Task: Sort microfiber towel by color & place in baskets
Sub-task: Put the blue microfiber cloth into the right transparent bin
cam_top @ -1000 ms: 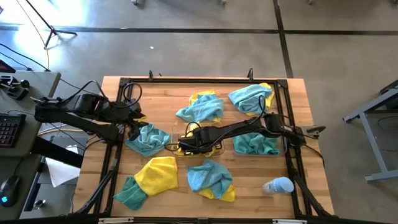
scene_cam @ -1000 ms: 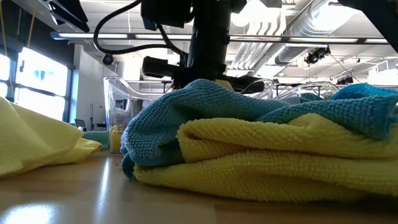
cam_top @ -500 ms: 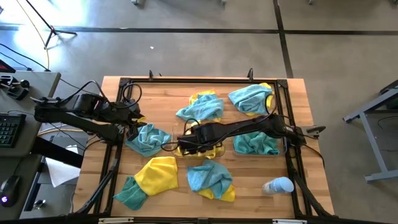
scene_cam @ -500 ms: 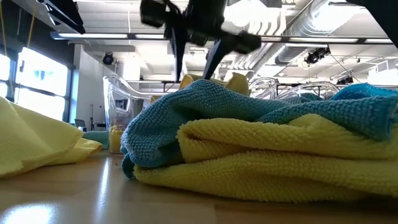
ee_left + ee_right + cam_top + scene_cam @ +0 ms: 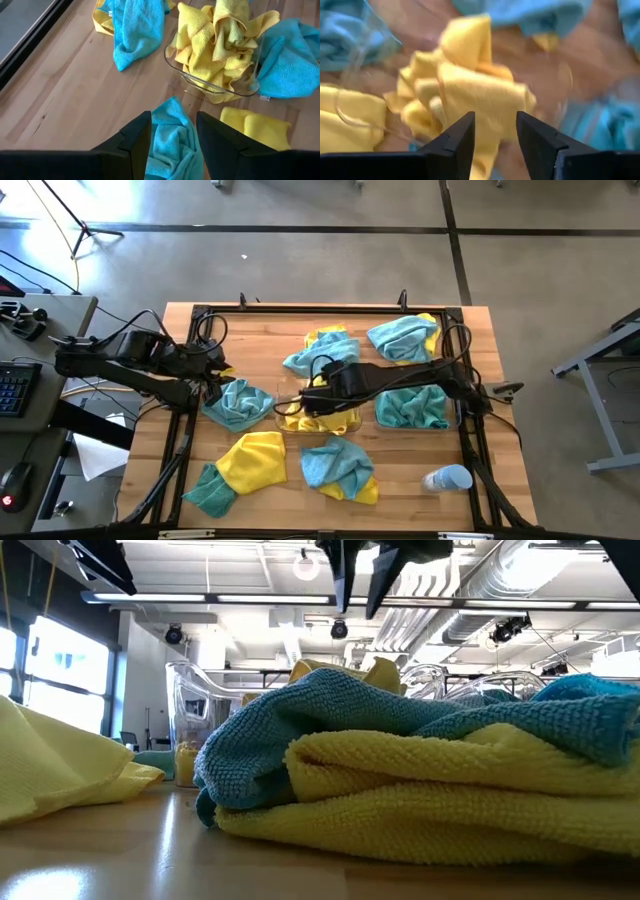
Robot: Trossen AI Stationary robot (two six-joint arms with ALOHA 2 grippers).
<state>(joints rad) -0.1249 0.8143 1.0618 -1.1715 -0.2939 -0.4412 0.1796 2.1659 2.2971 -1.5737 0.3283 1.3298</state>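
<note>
The wooden worktop (image 5: 330, 490) carries loose yellow and blue towels scattered round two clear bins side by side at its middle. The yellow bin (image 5: 318, 420) holds a heap of yellow towels (image 5: 220, 45); the blue bin (image 5: 410, 410) next to it holds blue ones, so the sorting looks partly done. Loose pieces remain: a yellow towel (image 5: 253, 458) and a blue-on-yellow pile (image 5: 340, 468) at the near edge, two mixed piles at the far edge. The right end effector (image 5: 495, 135) hangs above the yellow bin with fingers spread and nothing between them, likely just after a drop. The left end effector (image 5: 172, 132) is poised over a blue towel (image 5: 238, 402), fingers apart either side of it, not clenched.
</note>
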